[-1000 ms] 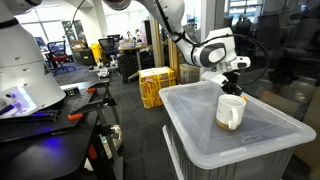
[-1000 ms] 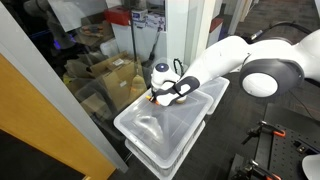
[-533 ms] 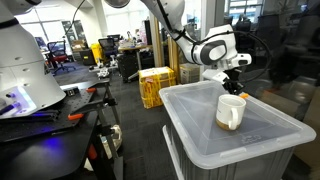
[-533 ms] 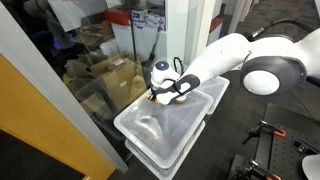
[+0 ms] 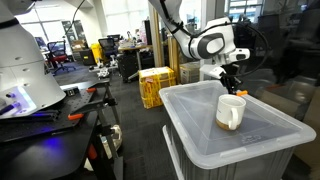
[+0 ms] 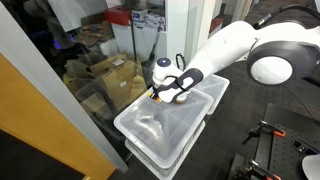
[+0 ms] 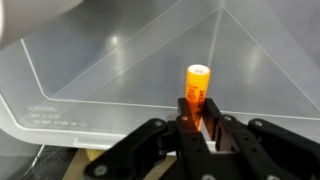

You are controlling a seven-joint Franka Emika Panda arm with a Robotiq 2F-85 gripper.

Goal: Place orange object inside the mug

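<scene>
one mug (image 5: 231, 110), one orange object (image 7: 196, 86), gripped

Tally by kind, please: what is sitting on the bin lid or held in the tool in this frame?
mug: 1, on the bin lid
orange object: 1, gripped in the tool
Total: 2
</scene>
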